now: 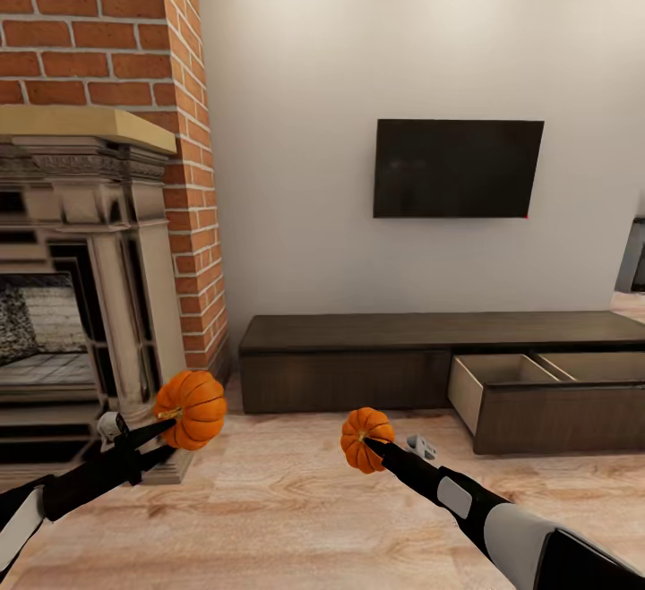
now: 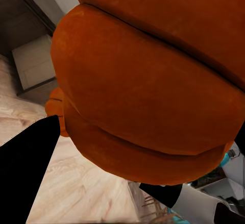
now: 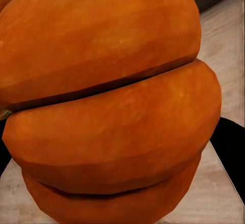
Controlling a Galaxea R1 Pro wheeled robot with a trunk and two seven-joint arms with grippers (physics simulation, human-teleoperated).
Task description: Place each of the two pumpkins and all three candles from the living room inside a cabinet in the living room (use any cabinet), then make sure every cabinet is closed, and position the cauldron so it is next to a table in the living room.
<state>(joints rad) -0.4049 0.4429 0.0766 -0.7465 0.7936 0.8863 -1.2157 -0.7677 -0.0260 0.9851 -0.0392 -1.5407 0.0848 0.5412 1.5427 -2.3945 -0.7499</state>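
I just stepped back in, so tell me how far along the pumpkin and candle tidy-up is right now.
Done: one cabinet drawer stands open. In hand: the left gripper holds one pumpkin, the right gripper the other pumpkin, both in the air short of the cabinet. Left: stowing both pumpkins, then candles, closing up, cauldron.

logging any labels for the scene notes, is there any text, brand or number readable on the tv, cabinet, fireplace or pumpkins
None: no readable text anywhere.
The TV screen is blank black, with no brand mark visible.
The cabinet, fireplace and both pumpkins carry no lettering.
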